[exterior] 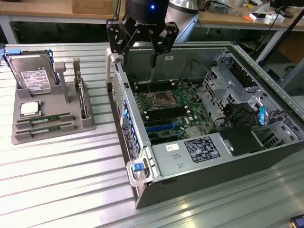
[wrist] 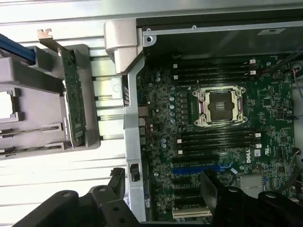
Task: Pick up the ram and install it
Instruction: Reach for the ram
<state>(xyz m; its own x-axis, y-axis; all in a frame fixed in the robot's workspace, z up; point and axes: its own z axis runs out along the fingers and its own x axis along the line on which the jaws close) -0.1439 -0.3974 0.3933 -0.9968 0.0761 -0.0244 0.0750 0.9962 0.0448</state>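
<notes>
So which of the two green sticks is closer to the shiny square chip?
The green stick in the slot right next to the square silver chip. The other green stick lies parallel, one slot farther from it.

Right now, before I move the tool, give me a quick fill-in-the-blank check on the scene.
1. The tool is ___ and holds nothing.
2. ___ ram sticks stand on edge in the tray.
3. The socket on the motherboard is ___.
Missing words: open; two; empty.
</notes>
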